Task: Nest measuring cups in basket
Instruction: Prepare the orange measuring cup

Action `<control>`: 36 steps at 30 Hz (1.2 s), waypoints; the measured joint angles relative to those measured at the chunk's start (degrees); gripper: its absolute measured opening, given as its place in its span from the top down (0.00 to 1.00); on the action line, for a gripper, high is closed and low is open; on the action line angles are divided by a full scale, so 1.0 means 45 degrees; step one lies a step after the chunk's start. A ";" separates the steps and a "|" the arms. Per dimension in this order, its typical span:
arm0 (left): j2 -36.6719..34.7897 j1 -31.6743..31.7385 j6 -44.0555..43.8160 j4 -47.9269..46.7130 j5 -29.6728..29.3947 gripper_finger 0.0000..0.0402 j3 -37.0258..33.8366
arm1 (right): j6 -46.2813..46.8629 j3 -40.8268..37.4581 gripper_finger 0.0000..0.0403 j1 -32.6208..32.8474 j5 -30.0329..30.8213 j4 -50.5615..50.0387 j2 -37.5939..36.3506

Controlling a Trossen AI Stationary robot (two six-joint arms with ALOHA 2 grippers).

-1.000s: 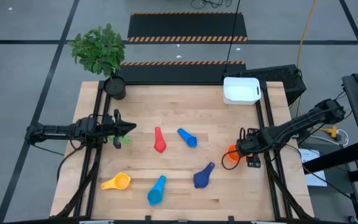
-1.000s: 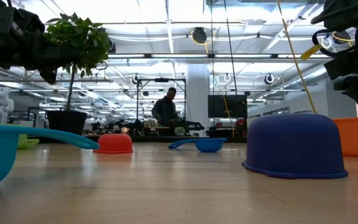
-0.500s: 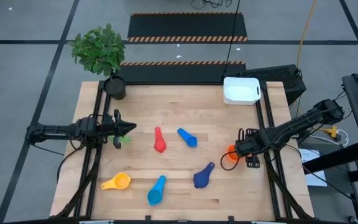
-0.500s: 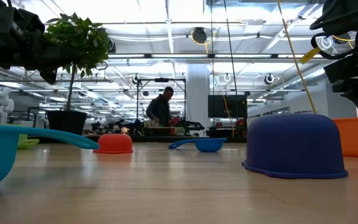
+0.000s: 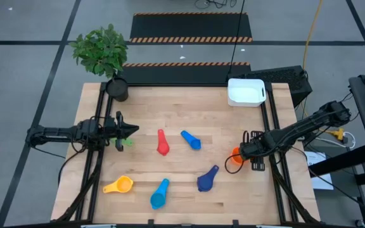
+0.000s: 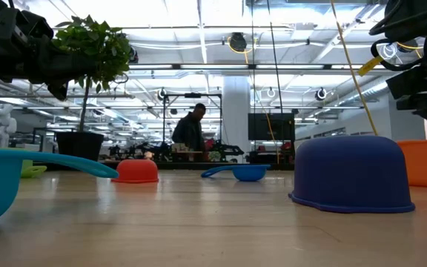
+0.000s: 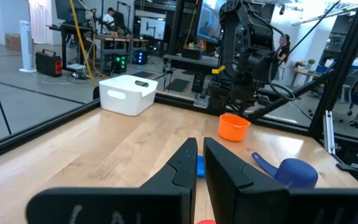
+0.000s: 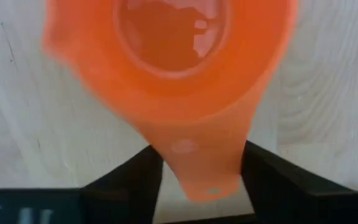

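Observation:
Several measuring cups lie on the wooden table: red, medium blue, dark blue mouth down, light blue, yellow. The orange cup stands mouth up near the right edge. My right gripper points down over the orange cup's handle and is shut on it. The white basket sits on the table at the far right. My left gripper waits shut above the table's left side. My right gripper has the orange cup's short handle between its two fingers, one finger against each long edge. The fingers come from above, pointing down, and lie across the handle. The cup's bowl stands upright on the table.
A dark plant pot with a leafy plant stands at the far left corner. A small green thing lies under my left gripper. Black frame rails run along the left and right edges. Bare wood lies between the cups and the basket.

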 joint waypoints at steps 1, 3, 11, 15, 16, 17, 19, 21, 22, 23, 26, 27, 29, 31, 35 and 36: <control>0.0000 0.0000 0.0000 -0.0003 0.0000 0.92 0.0000 | 0.0003 0.0000 0.57 -0.0001 0.0000 0.0004 0.0000; 0.0000 0.0000 -0.0004 0.0000 0.0000 0.92 0.0000 | 0.0002 0.0000 0.63 0.0001 0.0000 0.0002 0.0000; 0.0000 0.0005 0.0000 0.0000 -0.0005 0.92 0.0000 | 0.0005 -0.0005 0.66 0.0002 0.0006 0.0942 -0.0005; 0.0000 0.0001 0.0000 0.0000 -0.0035 0.92 0.0000 | 0.0016 -0.0005 0.65 -0.0003 0.0186 0.1535 -0.0005; 0.0000 0.0000 0.0000 0.0000 -0.0069 0.92 0.0000 | 0.0063 0.0000 0.65 0.0000 0.0318 0.1585 -0.0005; 0.0000 0.0000 -0.0003 0.0000 -0.0117 0.92 0.0000 | 0.0107 0.0033 0.66 -0.0003 0.0384 0.1587 -0.0005; 0.0000 0.0002 -0.0005 0.0000 -0.0258 0.92 0.0000 | 0.0141 0.0183 0.68 -0.0013 0.0562 0.1551 -0.0005; 0.0000 0.0005 0.0000 0.0000 -0.0346 0.92 0.0000 | 0.0146 0.0413 0.68 -0.0013 0.0843 0.1566 -0.0005; 0.0000 0.0005 0.0000 0.0000 -0.0355 0.92 0.0000 | 0.0140 0.0552 0.68 -0.0013 0.1027 0.1578 -0.0005; 0.0000 0.0005 0.0000 0.0005 -0.0359 0.92 0.0000 | 0.0141 0.0708 0.68 -0.0013 0.1201 0.1597 -0.0005; 0.0000 0.0005 0.0000 0.0053 -0.0359 0.92 0.0000 | -0.0034 0.1164 0.68 -0.0047 0.1788 0.1651 -0.0005; 0.0000 0.0005 0.0000 0.0077 -0.0363 0.92 0.0000 | -0.0134 0.1314 0.68 -0.0069 0.2023 0.1674 -0.0005; 0.0000 0.0005 0.0017 0.0161 -0.0359 0.92 0.0000 | -0.0386 0.1614 0.68 -0.0159 0.2371 0.1722 -0.0005; 0.0000 0.0005 0.0158 0.0387 -0.0363 0.92 0.0004 | -0.0696 0.1876 0.68 -0.0339 0.2765 0.1946 -0.0005; 0.0000 0.0010 0.0322 0.0675 -0.0359 0.92 0.0005 | -0.1574 0.2148 0.68 -0.0926 0.3412 0.3139 -0.0005; 0.0000 0.0011 0.0330 0.0689 -0.0359 0.92 0.0005 | -0.1870 0.2174 0.68 -0.1115 0.3472 0.3516 -0.0005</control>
